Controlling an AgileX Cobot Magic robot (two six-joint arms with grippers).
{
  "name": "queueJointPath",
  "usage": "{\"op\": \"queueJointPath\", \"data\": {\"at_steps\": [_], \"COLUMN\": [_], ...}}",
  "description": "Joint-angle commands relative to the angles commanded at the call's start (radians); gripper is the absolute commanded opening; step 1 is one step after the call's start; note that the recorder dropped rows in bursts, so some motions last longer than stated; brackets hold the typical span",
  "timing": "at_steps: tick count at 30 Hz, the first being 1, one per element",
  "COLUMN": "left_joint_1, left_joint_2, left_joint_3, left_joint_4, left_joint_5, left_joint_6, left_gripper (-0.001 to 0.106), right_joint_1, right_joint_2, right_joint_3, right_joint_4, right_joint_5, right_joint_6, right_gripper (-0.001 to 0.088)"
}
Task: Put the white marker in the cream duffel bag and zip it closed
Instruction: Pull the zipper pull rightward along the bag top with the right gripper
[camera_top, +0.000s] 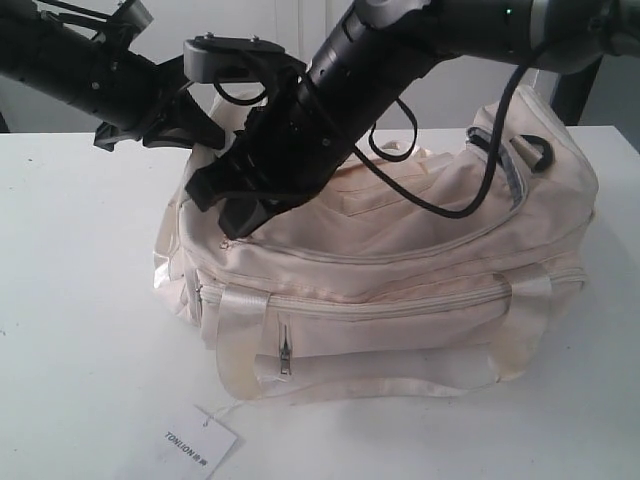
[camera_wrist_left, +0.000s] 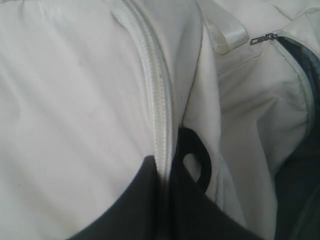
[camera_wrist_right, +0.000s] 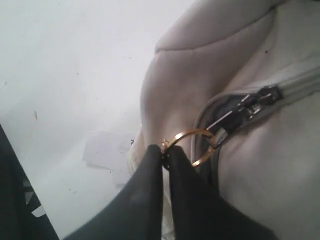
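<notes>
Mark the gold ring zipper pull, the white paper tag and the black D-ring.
Gold ring zipper pull (camera_wrist_right: 189, 132), right wrist view, on the ring's upper arc.
White paper tag (camera_top: 197, 448), exterior view, on the tag's middle.
Black D-ring (camera_wrist_left: 194, 141), left wrist view, on its curved band.

Item count, all three camera views
Cream duffel bag (camera_top: 420, 270): one; white table (camera_top: 80, 320): one; robot arms: two, left arm (camera_top: 70, 60) and right arm (camera_top: 420, 35); grippers: two, left gripper (camera_wrist_left: 162, 172) and right gripper (camera_wrist_right: 164, 150), one per arm; white paper tag (camera_top: 200, 447): one; gold ring pull (camera_wrist_right: 187, 132): one; zippers countable on the bag face in the exterior view: three, being one curved upper zipper (camera_top: 420, 250), one long front zipper (camera_top: 400, 304) and one short vertical pocket zipper (camera_top: 286, 350); black D-ring (camera_top: 522, 148): one in the exterior view, and one in the left wrist view, likely the same one; handle strap (camera_top: 380, 385): one in full view, any further straps too hidden to count
</notes>
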Motion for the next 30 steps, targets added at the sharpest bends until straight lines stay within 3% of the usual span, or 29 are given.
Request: {"op": "queueJointPath", "data": {"at_steps": [10,17,30], "left_joint_1": [0.0,0.0,0.0], "left_joint_2": [0.0,0.0,0.0], "left_joint_3": [0.0,0.0,0.0], "left_joint_4": [0.0,0.013,0.169], "left_joint_5": [0.0,-0.003,-0.018], "left_joint_6": [0.0,0.0,0.005], "left_gripper": [0.0,0.0,0.0], "right_joint_1": [0.0,0.0,0.0], "right_joint_2": [0.0,0.0,-0.006], "right_joint_3": [0.0,0.0,0.002], "right_joint_4": [0.0,-0.003,-0.008], "right_joint_5": [0.107,0.109,0.109], "right_joint_6": [-0.023,-0.026,0.0], "right_gripper": [0.0,0.0,0.0]}}
